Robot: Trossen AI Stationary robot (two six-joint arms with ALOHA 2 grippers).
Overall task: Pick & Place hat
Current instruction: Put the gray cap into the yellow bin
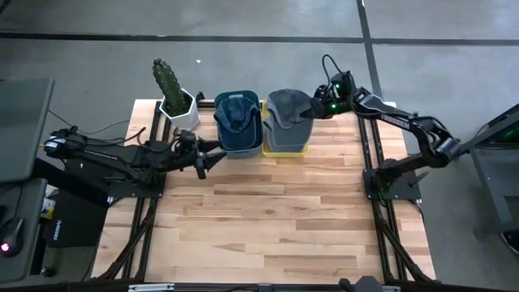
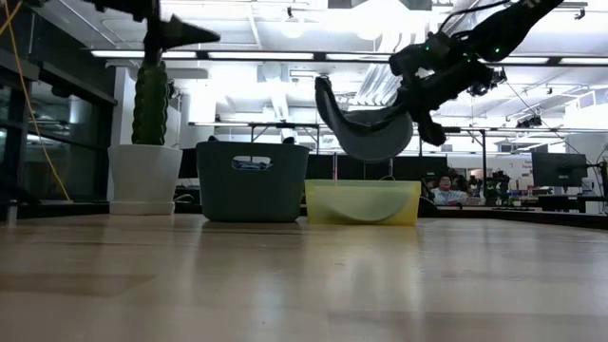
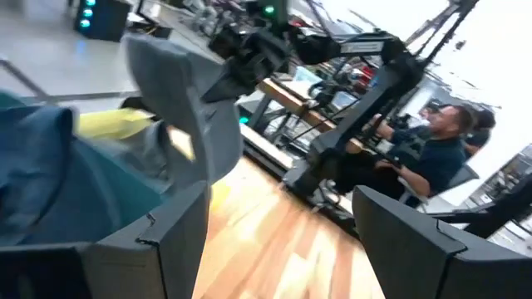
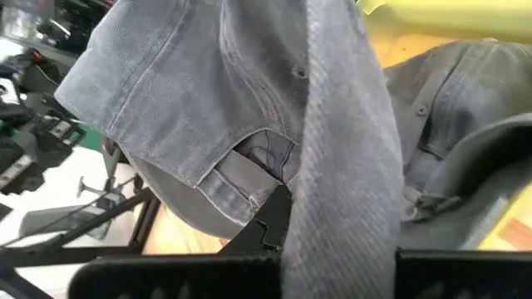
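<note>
1. While my right gripper (image 1: 318, 106) hangs above the yellow bin (image 1: 285, 148), its jaws are clamped on a grey hat (image 2: 366, 128); the low view shows the hat lifted clear over the bin's rim, not touching it

2. My right wrist view shows a second grey hat (image 4: 453, 141) lying inside the yellow bin below the one I hold

3. My left gripper (image 1: 212, 155) waits just beside the blue bin (image 1: 240, 138), on its left side, with its fingers spread apart and nothing between them

4. That blue bin has a blue hat (image 1: 236, 110) resting in it, and a potted cactus (image 1: 171, 88) stands further left on the table (image 1: 268, 227)

5. I judge the pick part done, since the grey hat is off every surface and firmly gripped

6. What remains is the placing; from these views I cannot tell whether the hat goes down into the yellow bin or travels elsewhere, so I count the task as roughly half finished
</note>
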